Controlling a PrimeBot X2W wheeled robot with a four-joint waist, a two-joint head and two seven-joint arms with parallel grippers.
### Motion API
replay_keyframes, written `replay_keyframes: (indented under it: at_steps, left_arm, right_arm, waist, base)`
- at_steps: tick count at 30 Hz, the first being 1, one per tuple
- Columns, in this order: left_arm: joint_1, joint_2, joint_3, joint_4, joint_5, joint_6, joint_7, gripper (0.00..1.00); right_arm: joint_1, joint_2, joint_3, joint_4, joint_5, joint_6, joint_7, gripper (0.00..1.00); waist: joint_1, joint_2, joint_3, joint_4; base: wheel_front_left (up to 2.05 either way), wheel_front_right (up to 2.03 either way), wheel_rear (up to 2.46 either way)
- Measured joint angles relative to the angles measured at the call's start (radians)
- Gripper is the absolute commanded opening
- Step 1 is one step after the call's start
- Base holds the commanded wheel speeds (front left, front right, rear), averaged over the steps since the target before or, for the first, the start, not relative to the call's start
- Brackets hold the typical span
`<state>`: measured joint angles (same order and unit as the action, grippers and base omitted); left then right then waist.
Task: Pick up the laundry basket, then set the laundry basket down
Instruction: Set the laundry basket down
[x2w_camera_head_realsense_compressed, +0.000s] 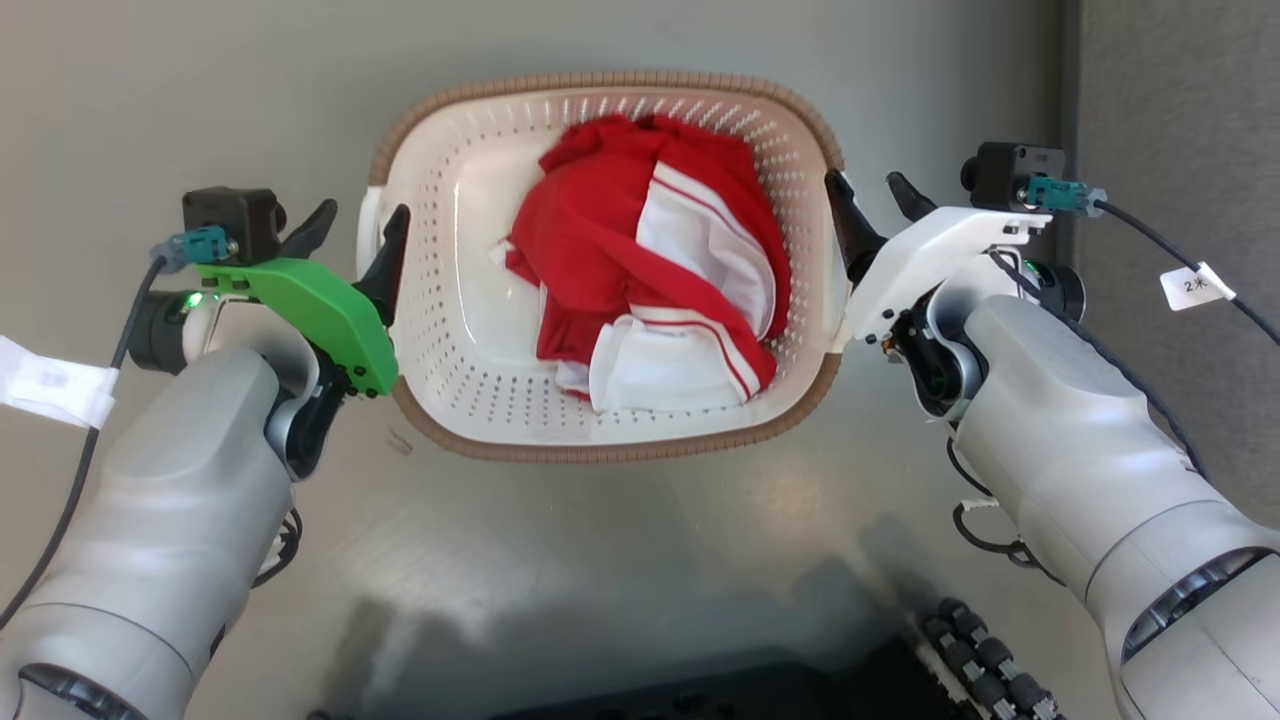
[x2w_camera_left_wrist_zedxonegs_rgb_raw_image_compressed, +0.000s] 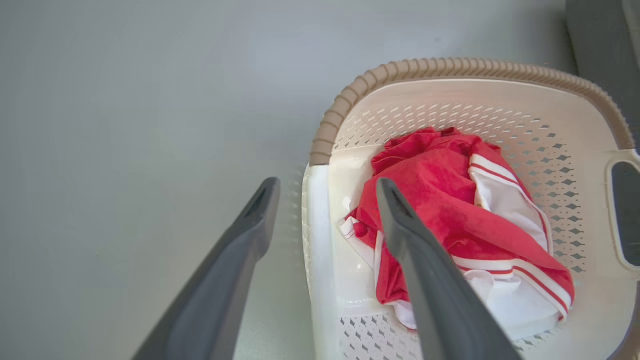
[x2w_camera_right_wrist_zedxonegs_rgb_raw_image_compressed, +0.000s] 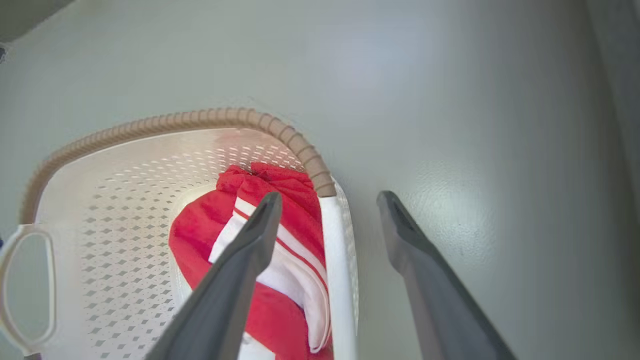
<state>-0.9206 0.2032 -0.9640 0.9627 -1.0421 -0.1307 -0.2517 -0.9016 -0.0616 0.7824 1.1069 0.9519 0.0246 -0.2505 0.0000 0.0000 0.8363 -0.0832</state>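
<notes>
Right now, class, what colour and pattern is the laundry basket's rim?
The laundry basket has a brown rim with a woven-look pattern. The head view shows it best.

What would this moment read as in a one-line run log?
laundry basket: ungripped, holds red-and-white garment | left gripper: open, astride left handle | right gripper: open, astride right handle

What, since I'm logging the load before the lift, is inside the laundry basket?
A crumpled red and white garment lies inside the laundry basket, covering much of its bottom. Bare smooth bottom shows at the robot's left; anything under the cloth is hidden.
</notes>
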Motion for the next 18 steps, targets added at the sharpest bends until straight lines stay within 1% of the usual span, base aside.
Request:
replay_keyframes:
  at_steps: [2, 9, 11, 18]
  left_arm:
    - [0.003, 0.005, 0.005, -0.010, 0.010, 0.000, 0.000, 1.00]
    - [0.005, 0.032, 0.068, -0.075, 0.050, 0.000, 0.000, 1.00]
    - [0.011, 0.037, 0.086, -0.096, 0.074, 0.000, 0.000, 1.00]
    - [0.060, 0.040, 0.160, -0.152, 0.100, 0.000, 0.000, 1.00]
  right_arm:
    - [0.005, 0.000, -0.007, -0.009, -0.004, 0.000, 0.000, 1.00]
    - [0.004, -0.004, -0.051, -0.063, -0.063, 0.000, 0.000, 1.00]
    - [0.004, -0.013, -0.066, -0.086, -0.087, 0.000, 0.000, 1.00]
    - [0.015, -0.056, -0.123, -0.172, -0.153, -0.002, 0.000, 1.00]
  waist:
    - [0.0000, 0.0000, -0.026, -0.001]
    - [0.0000, 0.0000, -0.120, -0.006]
    - [0.0000, 0.0000, -0.148, -0.007]
    - [-0.0001, 0.0000, -0.233, -0.006]
  base:
    - [0.00, 0.00, 0.00]
    - [0.00, 0.00, 0.00]
    - [0.00, 0.00, 0.00]
    - [0.00, 0.00, 0.00]
